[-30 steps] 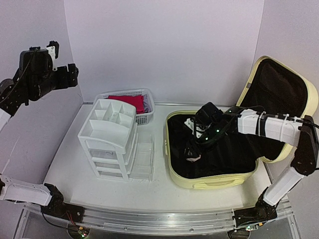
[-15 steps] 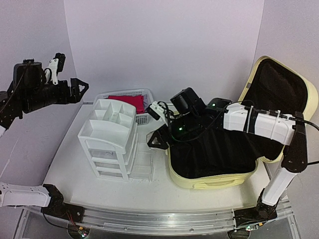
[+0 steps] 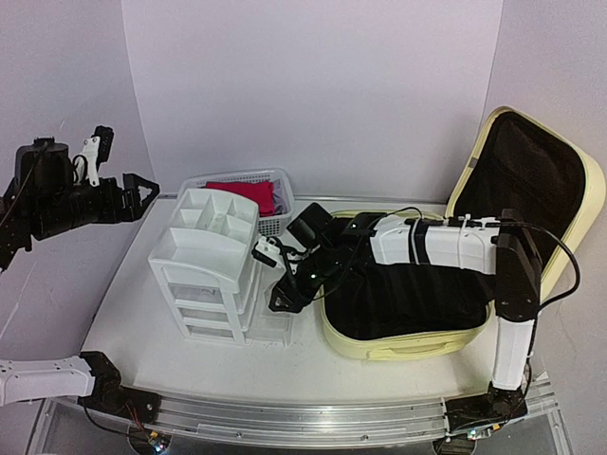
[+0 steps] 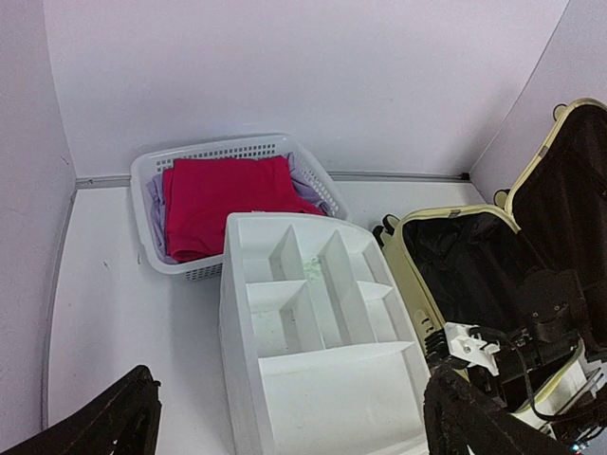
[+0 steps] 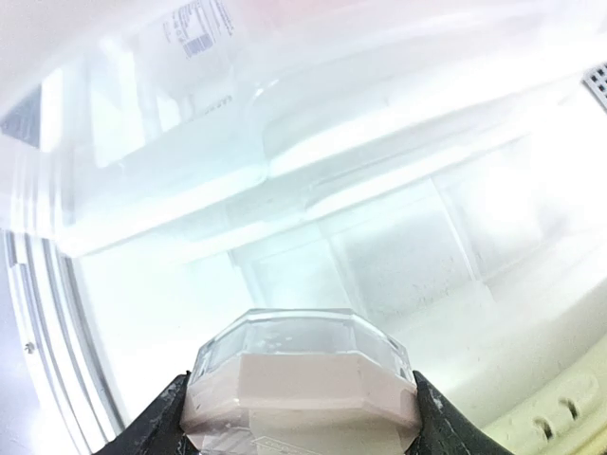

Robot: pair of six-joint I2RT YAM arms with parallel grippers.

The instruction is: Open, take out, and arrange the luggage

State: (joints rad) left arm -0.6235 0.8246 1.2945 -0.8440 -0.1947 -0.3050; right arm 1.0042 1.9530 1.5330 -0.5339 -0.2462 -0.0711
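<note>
Since a second ago the right arm has swung out of the luggage (image 3: 408, 339) toward the left, and the left arm has dropped a little. On the table (image 3: 142, 303), the pale yellow luggage lies open at the right edge, with its black-lined lid (image 3: 531, 171) standing up against the right wall. A white drawer organizer (image 3: 204, 251) sits left of centre, and a mesh basket (image 3: 273, 226) with a red cloth (image 3: 247, 192) is behind it at the far edge. The right gripper (image 3: 273, 277) hangs over the organizer's pulled-out clear drawers, jaws clamped on a small container (image 5: 299, 379) with a faceted clear lid. The left gripper (image 3: 121, 163) is raised by the left wall, jaws wide and empty.
</note>
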